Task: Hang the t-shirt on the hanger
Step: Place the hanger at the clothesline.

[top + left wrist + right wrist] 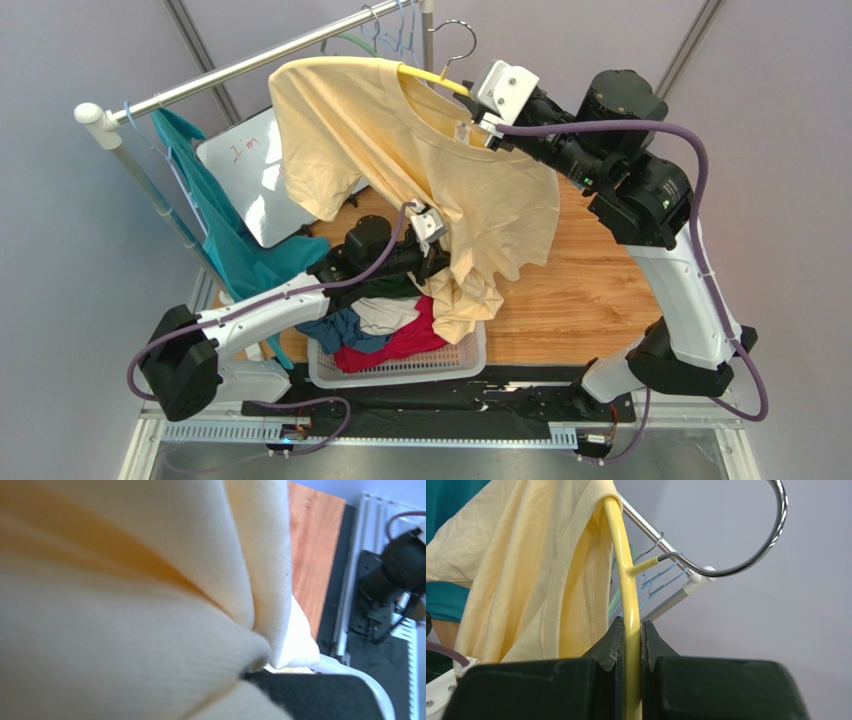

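Mid-threading, by the look of it: far arm of the hanger [622, 555] already inside the neck of the t-shirt [400, 150], near arm bare.

Right gripper [632, 630]: fingers pinching the bare yellow arm just below the hook, holding it up at far centre over the table [590, 290].

Left gripper [428, 225]: buried in cloth mid-table. Wrist view mostly fabric, but fingers are closed.

T-shirt hanging off the hanger, body draped left and near, hem drooping toward the basket [440, 362].

Next, probably: pull the collar's right side over the held arm. Needs slack from the left and a regrip on the right. Risk otherwise: stretched rib neck, or far shoulder slipping off.

Basket at near edge: red, white, dark blue and dark green garments piled inside, shirt hem resting on top.
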### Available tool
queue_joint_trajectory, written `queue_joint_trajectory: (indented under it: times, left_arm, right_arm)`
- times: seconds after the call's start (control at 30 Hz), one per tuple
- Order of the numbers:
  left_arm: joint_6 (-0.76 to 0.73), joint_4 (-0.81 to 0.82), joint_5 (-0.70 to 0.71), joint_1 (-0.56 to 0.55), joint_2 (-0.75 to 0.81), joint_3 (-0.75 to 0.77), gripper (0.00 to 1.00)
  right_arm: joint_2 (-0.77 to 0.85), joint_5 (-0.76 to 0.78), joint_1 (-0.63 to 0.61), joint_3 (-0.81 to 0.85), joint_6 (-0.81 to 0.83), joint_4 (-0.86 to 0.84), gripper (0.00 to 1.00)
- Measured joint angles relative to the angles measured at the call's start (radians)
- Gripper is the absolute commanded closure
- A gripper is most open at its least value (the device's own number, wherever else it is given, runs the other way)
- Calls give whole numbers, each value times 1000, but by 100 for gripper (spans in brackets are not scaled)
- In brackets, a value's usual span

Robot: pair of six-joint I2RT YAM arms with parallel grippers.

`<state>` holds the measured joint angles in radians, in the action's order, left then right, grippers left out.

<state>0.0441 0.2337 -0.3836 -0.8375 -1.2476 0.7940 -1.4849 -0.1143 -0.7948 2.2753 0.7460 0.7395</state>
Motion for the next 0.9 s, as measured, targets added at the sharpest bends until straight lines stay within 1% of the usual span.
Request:
queue_joint_trajectory:
  times: [0.07,0.17,0.23,0.3,0.4,0.5,0.6,0.73,0.8,0.83,0.87,0.9]
  left_arm:
    - [-7,-2,38,11,7,2,100]
    - [-9,-48,69,74,41,21,100]
    - [-13,-103,82,166,72,58,100]
    - [-33,-164,112,307,123,137,100]
    - [-62,-188,140,478,165,210,100]
    - [-101,-193,154,592,199,278,100]
    - [-137,-206,148,646,219,293,100]
    - [-162,-272,119,657,217,238,100]
    - [-155,-326,102,662,215,185,92]
    - [-150,-345,95,665,214,163,85]
    - [-142,-372,83,673,215,134,67]
    - [-137,-392,76,678,217,115,59]
  right_arm:
    - [0,1,0,-5,0,-11,100]
    - [1,1,0,-5,0,-38,100]
    - [4,0,0,-10,0,-70,100]
    - [8,-3,0,-21,-1,-98,100]
    - [17,-18,0,-50,-10,-134,100]
    - [19,-37,0,-90,-32,-163,100]
    - [21,-59,0,-156,-63,-183,100]
    - [13,-70,0,-267,-109,-196,100]
    - [-18,-59,-3,-283,-126,-192,100]
    - [-42,-50,-4,-280,-136,-191,100]
    - [-71,-39,-7,-274,-147,-190,100]
    - [-99,-27,-10,-265,-155,-189,100]
